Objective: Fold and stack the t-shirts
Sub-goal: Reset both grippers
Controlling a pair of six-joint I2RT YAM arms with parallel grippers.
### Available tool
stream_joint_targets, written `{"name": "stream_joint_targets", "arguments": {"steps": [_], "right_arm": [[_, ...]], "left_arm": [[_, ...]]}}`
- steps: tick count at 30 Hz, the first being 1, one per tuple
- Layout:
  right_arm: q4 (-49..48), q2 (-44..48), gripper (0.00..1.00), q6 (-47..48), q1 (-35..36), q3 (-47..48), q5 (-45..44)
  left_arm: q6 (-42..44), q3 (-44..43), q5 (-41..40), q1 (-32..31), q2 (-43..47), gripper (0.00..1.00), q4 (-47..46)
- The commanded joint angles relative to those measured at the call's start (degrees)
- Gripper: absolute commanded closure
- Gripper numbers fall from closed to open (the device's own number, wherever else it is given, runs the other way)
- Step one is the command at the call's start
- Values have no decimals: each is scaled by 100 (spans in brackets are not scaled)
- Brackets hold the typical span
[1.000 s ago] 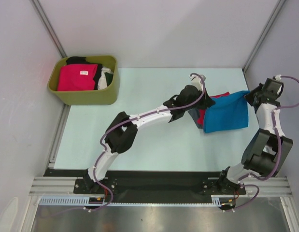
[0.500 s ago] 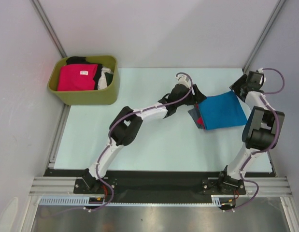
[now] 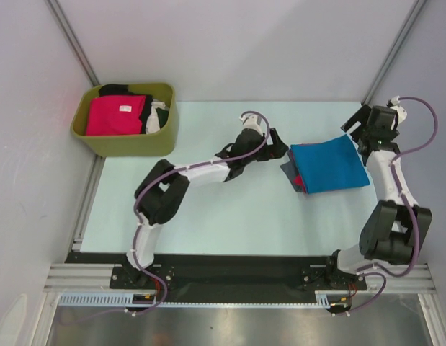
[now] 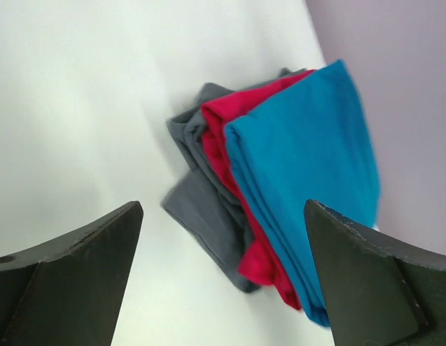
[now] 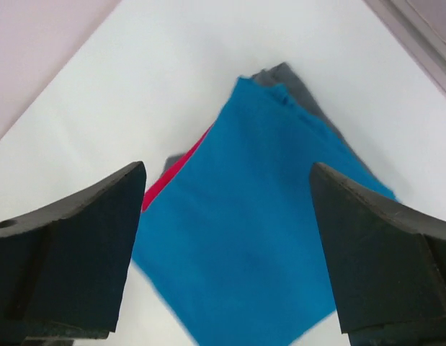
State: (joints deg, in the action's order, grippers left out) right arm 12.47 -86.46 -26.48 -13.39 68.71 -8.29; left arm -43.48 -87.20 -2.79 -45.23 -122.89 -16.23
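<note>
A stack of folded t-shirts lies on the right of the table: a bright blue t-shirt (image 3: 328,166) on top, a red one (image 3: 297,179) under it, a grey one (image 3: 287,168) at the bottom. My left gripper (image 3: 279,146) hangs open just left of the stack, holding nothing. In the left wrist view the left gripper (image 4: 223,213) faces the layered edges of blue (image 4: 309,158), red (image 4: 237,119) and grey (image 4: 201,209). My right gripper (image 3: 357,135) is open at the stack's far right corner. The right gripper (image 5: 226,173) looks down on the blue shirt (image 5: 244,231).
An olive-green tub (image 3: 129,144) stands at the table's far left corner. It holds a crimson-pink shirt with a white label (image 3: 116,115), black cloth (image 3: 114,90) and white cloth (image 3: 159,115). Grey walls close in on both sides.
Both grippers have opened and let go of the blue shirt, which now lies flat on the stack. The left gripper has drawn back to the left, the right one toward the far right corner.
</note>
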Motion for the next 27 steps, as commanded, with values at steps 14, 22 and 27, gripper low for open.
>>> {"name": "stream_joint_targets", "arguments": {"steps": [14, 22, 27], "right_arm": [[370, 2572, 0, 574, 3042, -2027, -65], [-912, 3205, 0, 460, 4467, -3732, -629], [-1555, 3144, 0, 451, 4476, -4225, -463]], "left_arm": [[577, 3884, -257, 691, 3973, 0, 172], [1060, 5598, -635, 691, 6012, 0, 1103], [1701, 6195, -802, 691, 6725, 0, 1105]]}}
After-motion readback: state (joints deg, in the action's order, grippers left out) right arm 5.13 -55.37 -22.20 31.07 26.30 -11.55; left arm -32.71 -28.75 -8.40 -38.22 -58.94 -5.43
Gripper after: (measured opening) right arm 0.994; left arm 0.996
